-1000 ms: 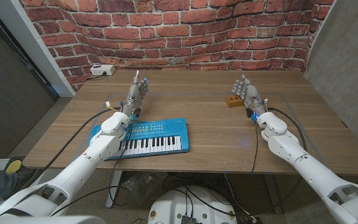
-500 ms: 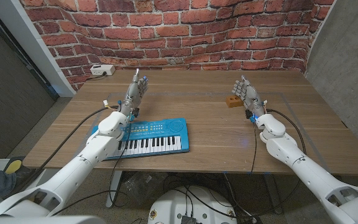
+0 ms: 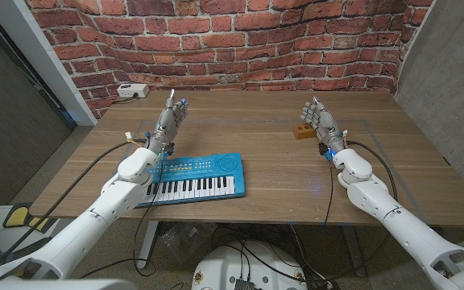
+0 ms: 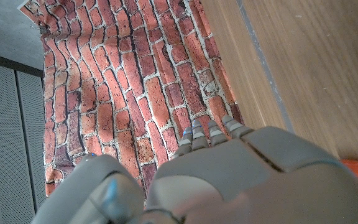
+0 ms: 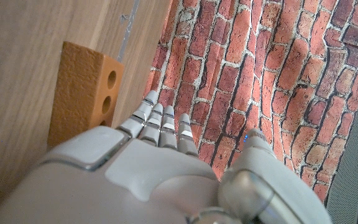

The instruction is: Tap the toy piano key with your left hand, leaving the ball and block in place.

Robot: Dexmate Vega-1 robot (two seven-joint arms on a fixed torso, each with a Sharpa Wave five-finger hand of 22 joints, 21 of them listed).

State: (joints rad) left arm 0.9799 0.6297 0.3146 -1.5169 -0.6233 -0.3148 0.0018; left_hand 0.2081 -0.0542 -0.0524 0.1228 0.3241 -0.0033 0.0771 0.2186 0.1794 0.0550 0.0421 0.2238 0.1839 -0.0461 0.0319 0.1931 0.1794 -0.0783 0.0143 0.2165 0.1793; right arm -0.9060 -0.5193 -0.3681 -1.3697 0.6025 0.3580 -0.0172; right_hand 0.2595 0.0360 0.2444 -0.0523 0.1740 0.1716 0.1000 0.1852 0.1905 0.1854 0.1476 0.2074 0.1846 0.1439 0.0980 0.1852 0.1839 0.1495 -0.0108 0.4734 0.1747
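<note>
the empty, open left hand [image 3: 171,119] is up past the toy piano [image 3: 190,177], so it might miss the keys.

Left hand [image 3: 171,118] raised, fingers straight and pointing away, holding nothing, right hand [image 3: 318,121] upright, fingers extended together, empty, both arms stretched forward

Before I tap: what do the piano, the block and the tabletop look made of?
Toy piano: looks like moulded plastic, a glossy blue case with white and black keys. Block: orange-brown with a matte, grainy face and round holes, perhaps foam or textured plastic; the look leaves it open. Table: wood or wood-look laminate, with a visible streaky grain and a smooth satin finish.
</note>
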